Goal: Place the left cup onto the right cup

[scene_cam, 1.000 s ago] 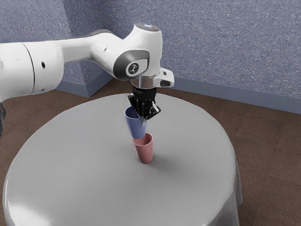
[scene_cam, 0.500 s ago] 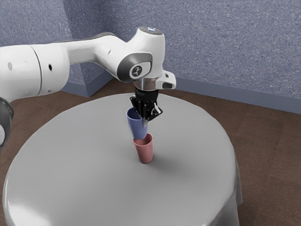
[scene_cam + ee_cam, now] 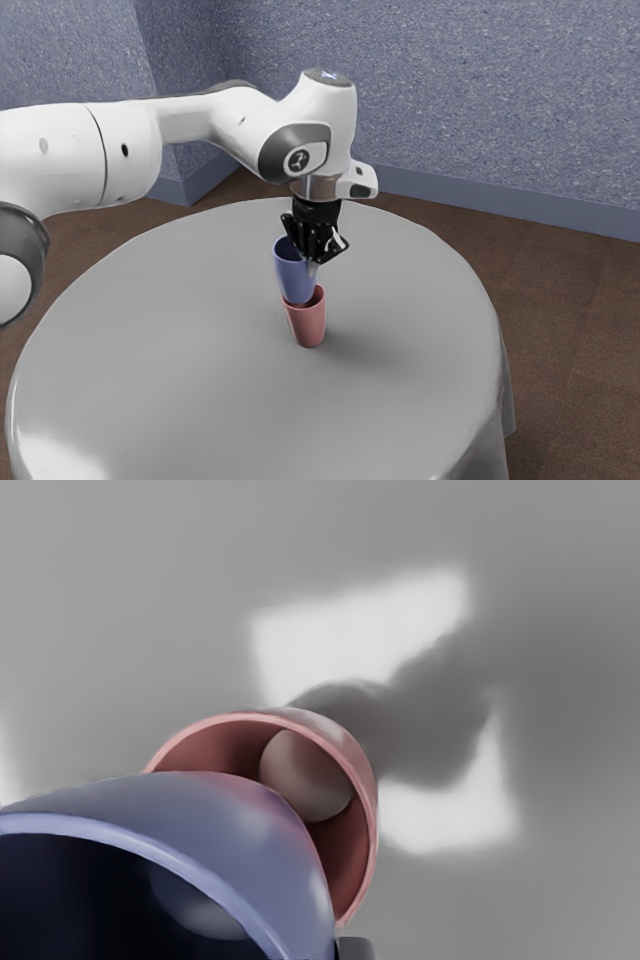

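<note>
Pinched in the tool: tapered blue plastic cup, base at mouth of pink plastic cup beneath; seating and release left.

An upright pink cup stands on the round grey table.

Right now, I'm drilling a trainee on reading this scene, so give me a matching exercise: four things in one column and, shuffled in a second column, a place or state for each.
Things
1. blue cup
2. pink cup
3. hand
4. table

Places or states
A. stands upright on the grey surface
B. round, grey, bears one cup
C. tilted, off the surface, its base at the other cup's mouth
D. shut on a cup's rim

Pairs: 1-C, 2-A, 3-D, 4-B
</note>
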`<state>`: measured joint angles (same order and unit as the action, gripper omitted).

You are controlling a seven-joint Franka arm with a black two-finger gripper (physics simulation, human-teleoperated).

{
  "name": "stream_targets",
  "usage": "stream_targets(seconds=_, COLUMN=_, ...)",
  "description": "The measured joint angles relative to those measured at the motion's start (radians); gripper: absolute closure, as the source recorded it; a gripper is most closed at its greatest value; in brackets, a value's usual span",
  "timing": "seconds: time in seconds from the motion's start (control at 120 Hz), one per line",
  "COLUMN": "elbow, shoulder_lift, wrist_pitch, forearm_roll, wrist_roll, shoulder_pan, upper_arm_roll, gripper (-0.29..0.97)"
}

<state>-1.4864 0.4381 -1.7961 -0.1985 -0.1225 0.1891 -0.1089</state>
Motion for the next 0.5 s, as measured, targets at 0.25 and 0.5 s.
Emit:
stream_targets(seconds=0.25, elbow=0.036, shoulder_lift=0.031, wrist_pitch=0.002, forearm_roll=-0.001, wrist_roll=0.0, shoulder_pan=-0.003, upper_arm_roll=-0.003, gripper=0.79)
stream_targets(seconds=0.5, elbow=0.044, shoulder_lift=0.047, wrist_pitch=0.002, forearm_roll=0.0, wrist_roll=-0.001, shoulder_pan=-0.004, upper_arm_roll=-0.005, gripper=0.77)
